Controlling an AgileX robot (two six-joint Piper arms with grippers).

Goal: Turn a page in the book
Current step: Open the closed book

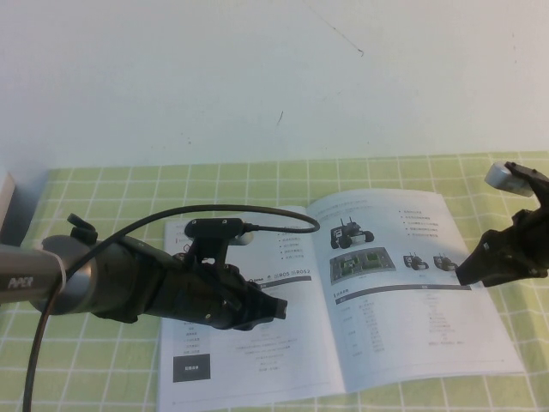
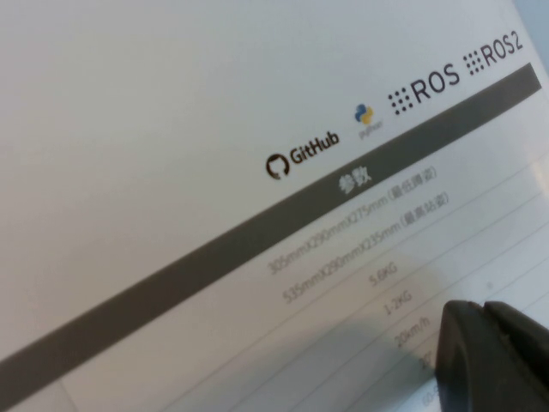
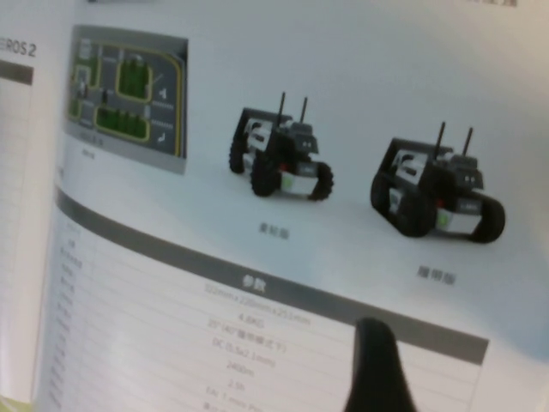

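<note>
Two tools, left (image 1: 276, 307) and right (image 1: 463, 273), overhang the book (image 1: 343, 300).

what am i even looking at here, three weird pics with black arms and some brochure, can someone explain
These are three views of one moment with a two-armed robot. The wide picture comes from a raised camera on the robot's side; the other two come from cameras on each wrist, looking down at the paper.

On the green checked tablecloth lies an open book. The left gripper hovers over its left-hand page, the one with the GitHub and ROS logos. The right gripper sits at the outer edge of the page showing wheeled robots and a green board picture.

Neither gripper is visibly holding anything; the left jaws are shut, but how the right ones stand cannot be made out.
</note>
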